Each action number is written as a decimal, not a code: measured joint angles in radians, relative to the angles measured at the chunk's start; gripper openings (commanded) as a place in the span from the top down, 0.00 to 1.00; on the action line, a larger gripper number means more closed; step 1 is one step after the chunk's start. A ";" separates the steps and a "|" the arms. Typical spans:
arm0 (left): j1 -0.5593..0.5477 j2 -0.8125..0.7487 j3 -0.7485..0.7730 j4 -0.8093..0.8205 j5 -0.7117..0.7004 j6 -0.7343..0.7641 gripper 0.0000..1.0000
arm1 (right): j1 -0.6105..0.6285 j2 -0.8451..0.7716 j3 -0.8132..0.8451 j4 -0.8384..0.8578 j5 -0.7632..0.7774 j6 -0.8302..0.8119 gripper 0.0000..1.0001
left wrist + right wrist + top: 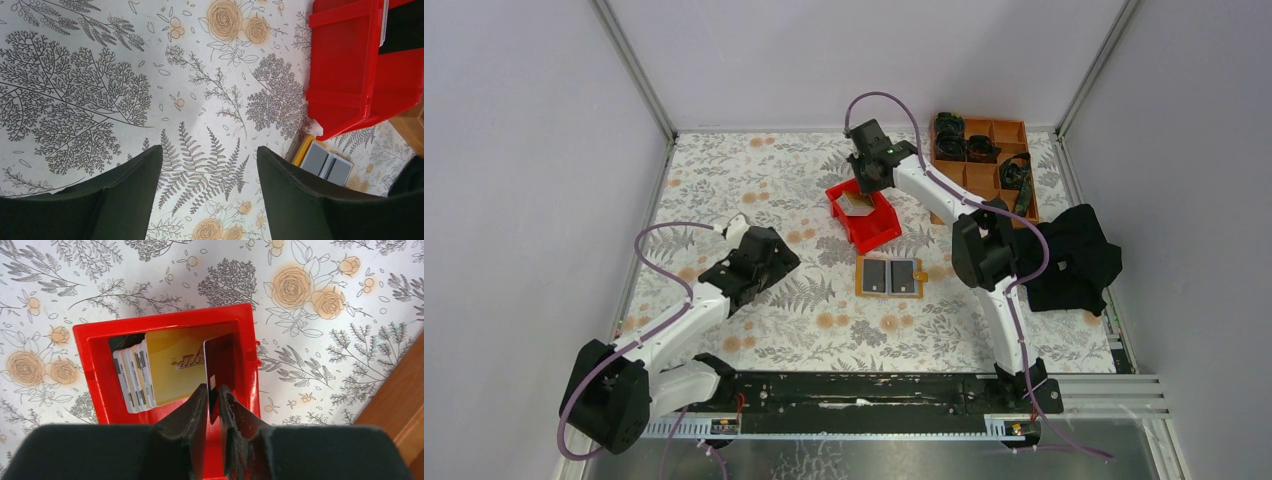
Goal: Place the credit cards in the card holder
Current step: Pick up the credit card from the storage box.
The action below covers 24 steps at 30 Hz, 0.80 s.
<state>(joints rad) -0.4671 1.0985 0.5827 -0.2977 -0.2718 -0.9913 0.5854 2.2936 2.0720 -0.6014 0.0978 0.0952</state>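
My right gripper (213,390) hangs over the red bin (165,320), closing on the edge of a dark red credit card (221,360) that stands upright along the bin's right wall. Several more credit cards (150,371) lean in the bin, a yellow one in front and pale ones behind. From above, the right gripper (864,182) sits over the bin (872,228). The card holder (890,277) lies open and flat in front of the bin, two grey panels up. My left gripper (209,152) is open above bare floral cloth, left of the card holder (326,162).
An orange-brown compartment tray (984,172) with dark parts stands at the back right. A black cloth (1074,258) lies at the right edge. The red bin (350,65) fills the left wrist view's upper right. White walls enclose the table.
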 measured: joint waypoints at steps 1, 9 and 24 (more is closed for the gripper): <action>0.000 0.002 0.002 0.001 0.000 0.000 0.23 | 0.000 0.000 0.000 0.000 0.008 -0.004 0.80; 0.005 0.004 0.007 0.008 0.003 0.000 0.23 | -0.003 0.000 0.000 -0.008 0.030 -0.022 0.97; 0.012 -0.032 0.007 0.030 0.043 0.071 0.20 | -0.005 -0.057 -0.079 0.011 0.010 -0.013 1.00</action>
<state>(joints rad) -0.4549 1.0660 0.5900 -0.2676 -0.2287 -0.9207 0.5804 2.2364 1.9930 -0.5900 0.1074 0.0818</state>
